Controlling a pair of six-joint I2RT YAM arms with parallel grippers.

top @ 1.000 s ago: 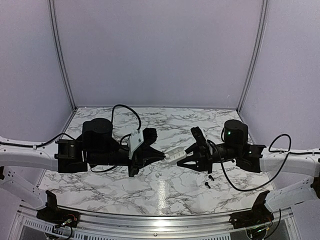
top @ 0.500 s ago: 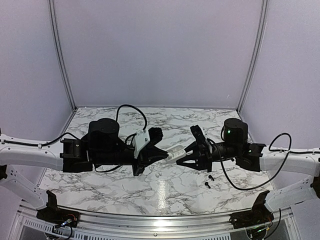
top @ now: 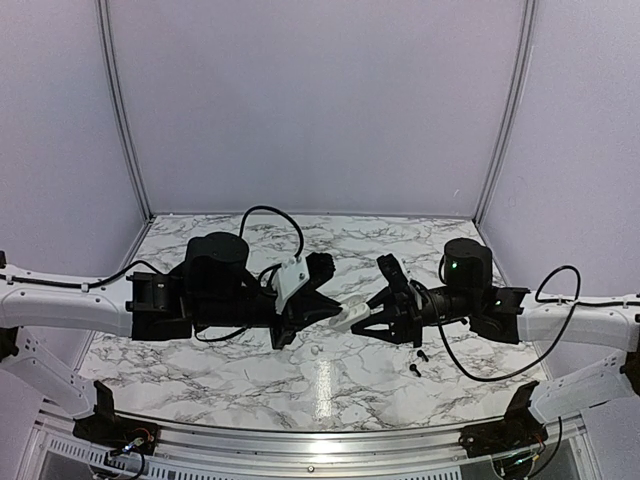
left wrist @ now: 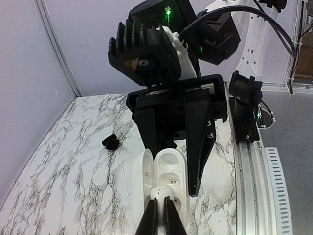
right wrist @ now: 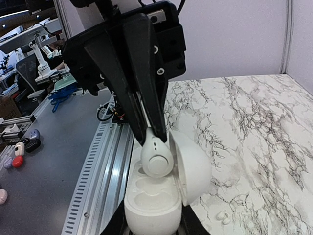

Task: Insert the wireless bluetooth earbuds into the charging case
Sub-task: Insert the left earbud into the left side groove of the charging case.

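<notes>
While the left end effector (right wrist: 152,128) pinches a tiny, light, slippery-looking white earbud (right wrist: 156,159), seemingly by its stem, the safest hold, the right end effector (top: 375,318) clamps the open charging case (right wrist: 151,205) directly beneath it.

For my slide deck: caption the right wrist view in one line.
Left gripper pinches a white earbud over the open charging case held by the right gripper.
</notes>
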